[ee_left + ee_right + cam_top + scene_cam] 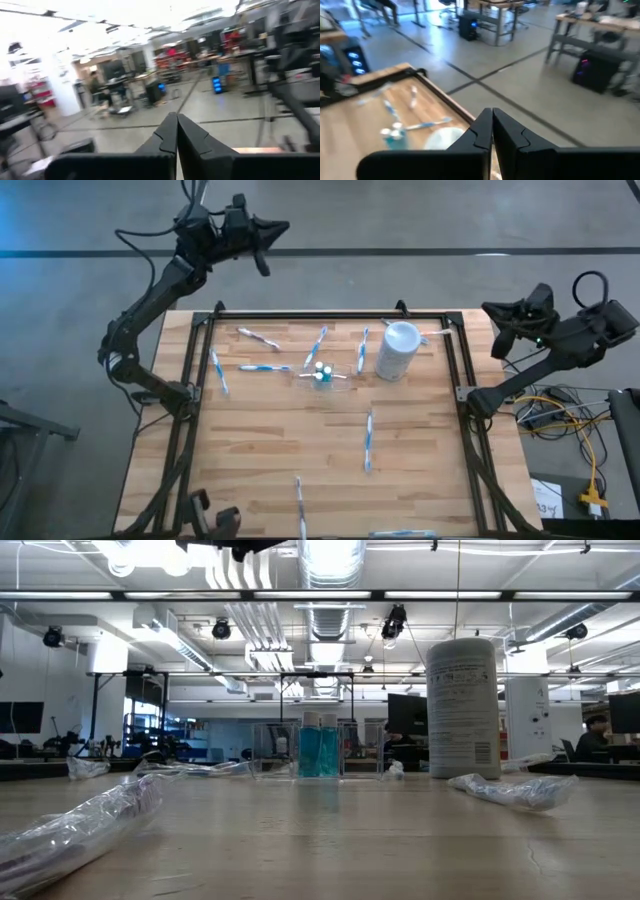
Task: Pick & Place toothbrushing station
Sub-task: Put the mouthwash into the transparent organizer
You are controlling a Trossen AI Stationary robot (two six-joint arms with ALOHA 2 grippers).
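Note:
Several thin pale blue-white toothbrushes in clear wrappers lie flat and scattered on the wooden table (300, 430), for instance one at mid-right (368, 438) and one at far left (262, 367). Two teal white-capped tubes (321, 372) stand upright in a small clear holder (320, 750) at the far middle. A taller white cylindrical cup (397, 351) stands to their right, also in the low view (463, 708). My left gripper (262, 248) is shut, raised beyond the table's far left corner. My right gripper (497, 340) is shut, off the table's far right edge.
A black metal frame (330, 314) runs along the table's edges. More wrapped toothbrushes lie near the front edge (299, 500). Cables and a yellow plug (590, 480) lie on the floor to the right. The table's middle and front left hold bare wood.

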